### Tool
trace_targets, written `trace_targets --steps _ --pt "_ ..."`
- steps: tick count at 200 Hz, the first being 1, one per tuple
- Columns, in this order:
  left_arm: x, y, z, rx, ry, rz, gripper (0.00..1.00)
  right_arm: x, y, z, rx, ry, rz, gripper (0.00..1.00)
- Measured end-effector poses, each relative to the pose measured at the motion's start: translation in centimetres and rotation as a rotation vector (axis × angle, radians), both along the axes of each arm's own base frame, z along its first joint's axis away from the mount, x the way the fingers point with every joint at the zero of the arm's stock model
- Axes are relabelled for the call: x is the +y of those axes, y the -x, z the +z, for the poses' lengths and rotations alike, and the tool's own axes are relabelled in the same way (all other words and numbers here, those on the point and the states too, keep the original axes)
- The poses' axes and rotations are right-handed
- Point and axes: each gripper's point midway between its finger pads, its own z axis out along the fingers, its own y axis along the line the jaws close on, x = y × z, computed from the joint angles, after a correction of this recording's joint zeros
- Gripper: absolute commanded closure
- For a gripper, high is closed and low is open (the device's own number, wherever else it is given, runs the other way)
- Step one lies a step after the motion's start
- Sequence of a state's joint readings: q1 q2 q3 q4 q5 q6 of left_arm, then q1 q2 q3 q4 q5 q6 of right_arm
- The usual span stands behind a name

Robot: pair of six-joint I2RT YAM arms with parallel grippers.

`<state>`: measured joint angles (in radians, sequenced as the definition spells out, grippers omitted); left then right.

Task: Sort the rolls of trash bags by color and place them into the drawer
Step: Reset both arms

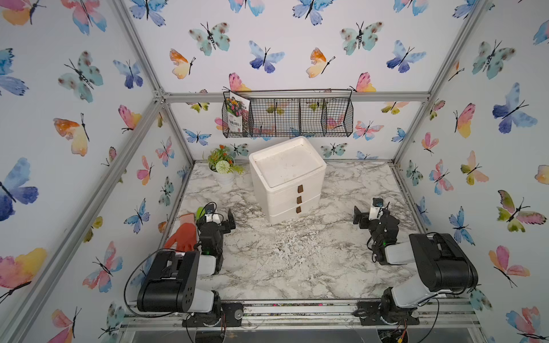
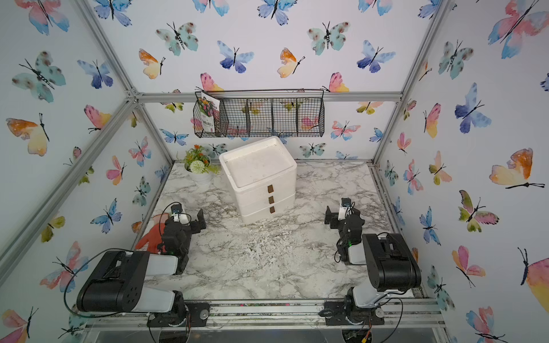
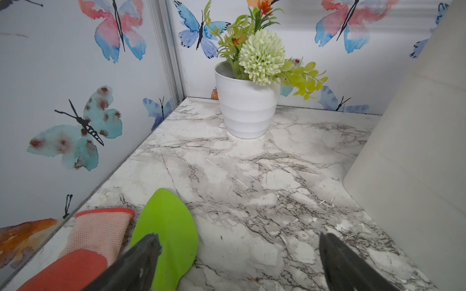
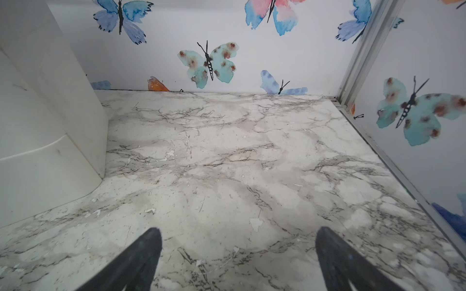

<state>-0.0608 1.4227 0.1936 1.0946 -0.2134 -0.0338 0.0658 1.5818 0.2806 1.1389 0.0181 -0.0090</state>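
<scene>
Butterfly-papered walls (image 1: 297, 74); marble tabletop (image 1: 297, 267) scuffed; white drawer unit (image 1: 286, 178) centre-back.

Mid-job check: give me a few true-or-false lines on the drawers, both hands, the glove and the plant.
1. All three drawers of the white drawer unit are shut. True.
2. The right hand is clamped on a roll. False: it is open, with only bare tabletop between its fingers.
3. The left hand is open. True.
4. The orange glove lies on the tabletop near the left hand. True.
5. The potted plant stands on top of the drawer unit. False: it stands on the tabletop beside the unit, by the back wall.
</scene>
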Motion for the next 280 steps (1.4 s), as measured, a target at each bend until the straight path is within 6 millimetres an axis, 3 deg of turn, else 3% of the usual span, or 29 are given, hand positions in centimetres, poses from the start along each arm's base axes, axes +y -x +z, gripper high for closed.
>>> trace_targets --steps 66,107,151,280 --pt "-0.1 0.0 0.3 -0.009 -0.002 -0.007 0.01 0.1 0.3 0.3 -0.015 -0.003 0.007 0.02" --pt "-1.1 0.2 1.8 -0.048 -0.018 -0.059 0.01 -0.8 1.4 2.7 -0.09 -0.022 -0.043 0.02" --pt "-1.7 0.0 1.3 -0.024 -0.029 -0.091 0.01 -0.6 1.3 0.1 -0.028 -0.016 -0.034 0.02" --pt "-1.8 -0.3 0.1 0.017 -0.026 -0.108 0.01 -0.2 0.3 0.8 -0.038 -0.015 -0.013 0.02"
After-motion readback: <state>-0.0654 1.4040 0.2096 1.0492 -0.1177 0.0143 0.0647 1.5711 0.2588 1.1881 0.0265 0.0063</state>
